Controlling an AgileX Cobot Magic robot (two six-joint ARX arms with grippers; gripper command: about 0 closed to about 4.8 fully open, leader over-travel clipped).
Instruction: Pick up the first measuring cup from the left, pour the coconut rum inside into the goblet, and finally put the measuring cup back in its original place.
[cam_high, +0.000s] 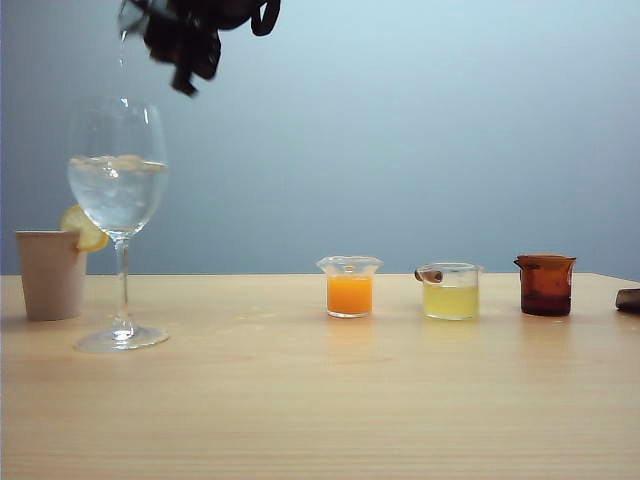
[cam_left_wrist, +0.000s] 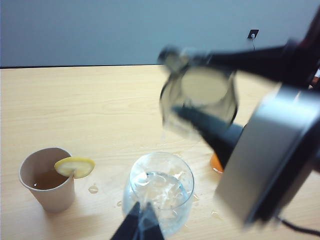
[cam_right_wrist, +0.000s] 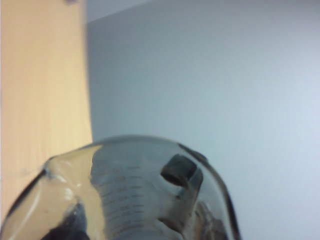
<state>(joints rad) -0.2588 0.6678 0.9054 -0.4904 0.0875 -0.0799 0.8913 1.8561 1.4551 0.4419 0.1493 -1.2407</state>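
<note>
The right gripper (cam_left_wrist: 200, 95) clamps the tipped first measuring cup (cam_left_wrist: 199, 100) above the goblet (cam_high: 118, 215) at far left, seemingly pouring, while the left gripper (cam_left_wrist: 139, 226) hovers nearby, its jaws shut and empty.

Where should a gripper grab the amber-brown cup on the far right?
Grip the amber-brown cup across its straight body below the flared rim, coming in level from the front. It stands upright, spout left, with open table before it. Right gripper is busy holding the first measuring cup.
</note>
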